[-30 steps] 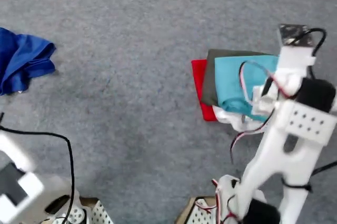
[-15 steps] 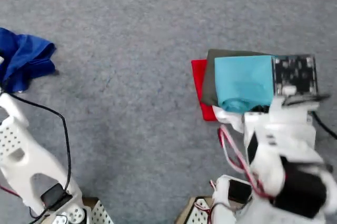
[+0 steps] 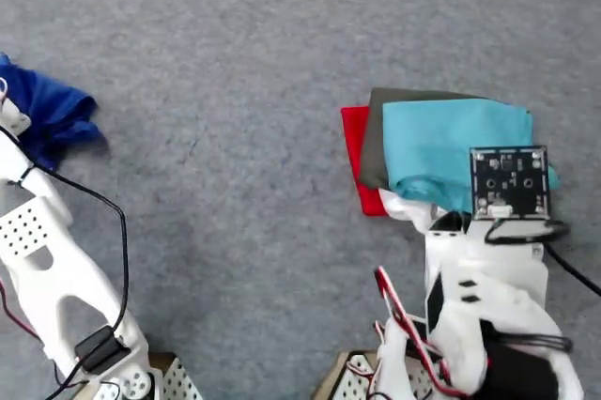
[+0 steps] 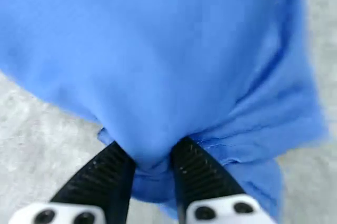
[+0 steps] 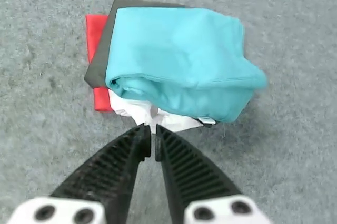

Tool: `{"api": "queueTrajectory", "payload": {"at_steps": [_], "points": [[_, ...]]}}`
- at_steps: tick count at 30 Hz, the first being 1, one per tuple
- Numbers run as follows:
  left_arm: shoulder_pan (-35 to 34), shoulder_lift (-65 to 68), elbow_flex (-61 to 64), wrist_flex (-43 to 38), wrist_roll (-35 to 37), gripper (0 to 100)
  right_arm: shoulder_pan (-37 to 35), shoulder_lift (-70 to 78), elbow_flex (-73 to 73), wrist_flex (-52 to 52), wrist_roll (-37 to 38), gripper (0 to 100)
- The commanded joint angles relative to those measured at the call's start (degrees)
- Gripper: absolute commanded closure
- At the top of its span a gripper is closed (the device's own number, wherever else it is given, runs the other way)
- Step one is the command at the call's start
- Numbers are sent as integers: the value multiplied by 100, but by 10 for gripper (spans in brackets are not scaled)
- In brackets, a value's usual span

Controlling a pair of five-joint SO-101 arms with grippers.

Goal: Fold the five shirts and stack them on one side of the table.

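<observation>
A crumpled blue shirt (image 3: 49,116) at the grey table's (image 3: 235,90) left edge is pinched by the left hand (image 4: 152,162), likely to be pulled in for folding. Beside the stack of four folded shirts (image 3: 437,142), the right hand (image 5: 151,141) is pressed together, empty

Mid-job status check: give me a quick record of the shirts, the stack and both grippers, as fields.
stack: teal shirt on top, over dark grey shirt and red shirt, on the right side of the table
white shirt: rumpled, pokes out from under the teal shirt
blue shirt: unfolded, bunched at the table's left edge
left gripper: shut on blue shirt
right gripper: shut, tips at the white shirt's edge
left to fold: blue shirt
</observation>
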Motion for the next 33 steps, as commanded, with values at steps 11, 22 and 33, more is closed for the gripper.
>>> {"api": "queueTrajectory", "payload": {"at_steps": [11, 22, 33], "points": [[299, -3169, 1644, 440, -369, 982, -796, -101, 426, -413, 352, 966], [1547, -7705, 6611, 308, -563, 982, -2484, -110, 1666, -835, 316, 966], [1916, -9666, 9582, -519, -914, 850, -3002, -154, 1411, -2189, -1029, 703]]}}
